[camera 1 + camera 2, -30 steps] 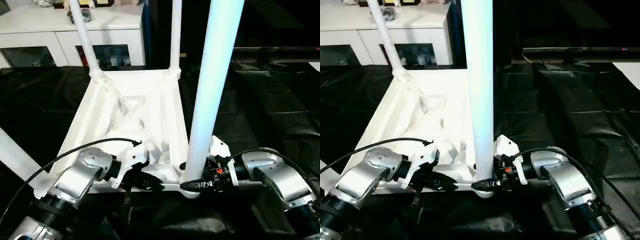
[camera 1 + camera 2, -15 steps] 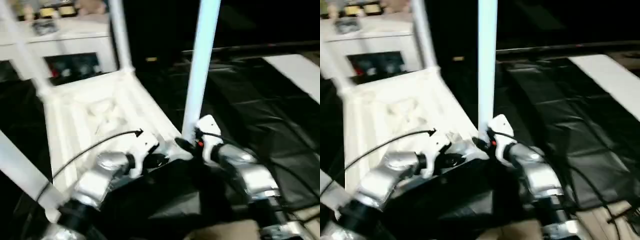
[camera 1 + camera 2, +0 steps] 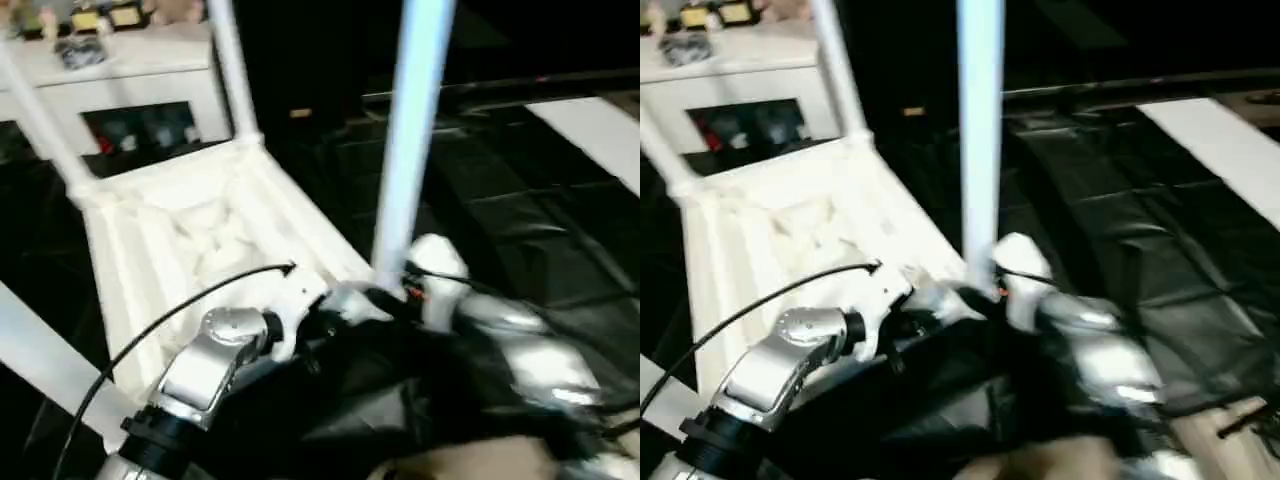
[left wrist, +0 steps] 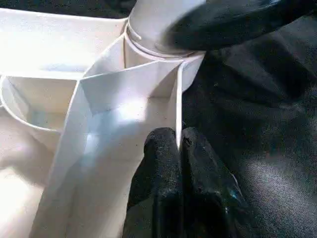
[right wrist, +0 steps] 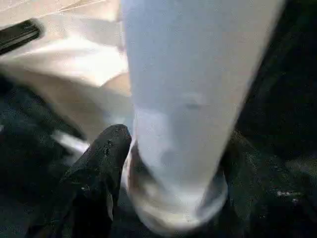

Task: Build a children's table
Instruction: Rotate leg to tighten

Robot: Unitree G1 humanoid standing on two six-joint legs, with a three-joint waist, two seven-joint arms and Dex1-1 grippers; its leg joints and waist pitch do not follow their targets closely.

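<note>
The children's table lies upside down, its white ribbed tabletop [image 3: 190, 230] facing up. Two far legs [image 3: 232, 70] stand in their sockets. A third leg [image 3: 40, 360] slants at the near left. The near right leg [image 3: 410, 150] stands upright in its corner socket [image 4: 158, 44]. My left gripper [image 4: 178, 144] is shut on the thin rim wall of the tabletop just beside that socket, also seen from above [image 3: 325, 320]. My right gripper [image 3: 400, 295] sits around the base of the near right leg [image 5: 183, 99].
A white cabinet [image 3: 120, 90] with glass doors stands at the back left, small items on top. Black sheeting [image 3: 520, 200] covers the ground around the table. A pale strip [image 3: 600, 130] lies at the far right. A black cable [image 3: 180, 310] arcs over my left forearm.
The whole picture has shifted, so the head camera has moved. Both grippers have moved but are still at the near right corner. The right forearm has shifted a little beside the leg.
</note>
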